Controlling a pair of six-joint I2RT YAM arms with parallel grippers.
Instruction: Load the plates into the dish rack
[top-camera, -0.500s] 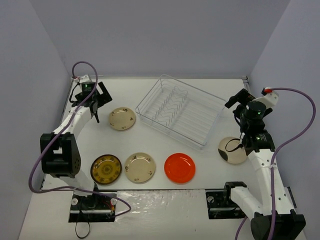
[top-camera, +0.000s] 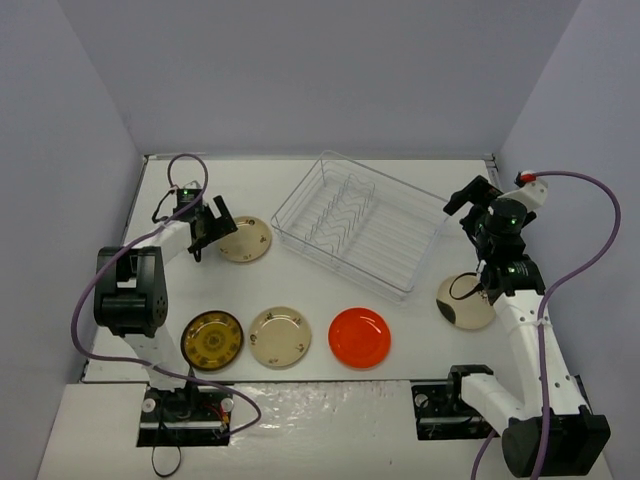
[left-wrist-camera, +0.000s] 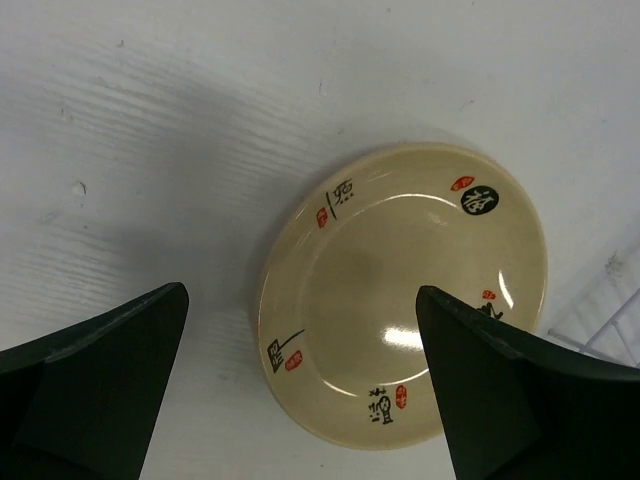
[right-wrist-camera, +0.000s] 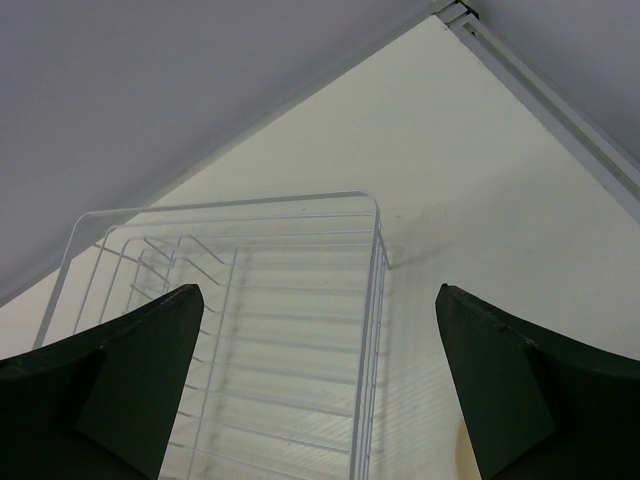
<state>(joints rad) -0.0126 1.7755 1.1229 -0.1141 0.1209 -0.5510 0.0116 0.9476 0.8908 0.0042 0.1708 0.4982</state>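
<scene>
Left gripper (left-wrist-camera: 300, 295) has advanced to the far cream plate (left-wrist-camera: 400, 300); jaws apart, nothing gripped. The plate lies flat at its 3 o'clock, with the dish rack (top-camera: 390, 245) beyond. Right gripper (right-wrist-camera: 320, 290): jaws apart, empty.

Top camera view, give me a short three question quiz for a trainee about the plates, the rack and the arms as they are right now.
1. True or false: the dish rack holds no plates.
2. Which plate lies nearest the open left pincer? A: the orange-red one. B: the cream plate left of the rack. C: the dark brown one.
3. How many plates lie flat on the table?
Key: 1 true; 2 B; 3 five.
</scene>
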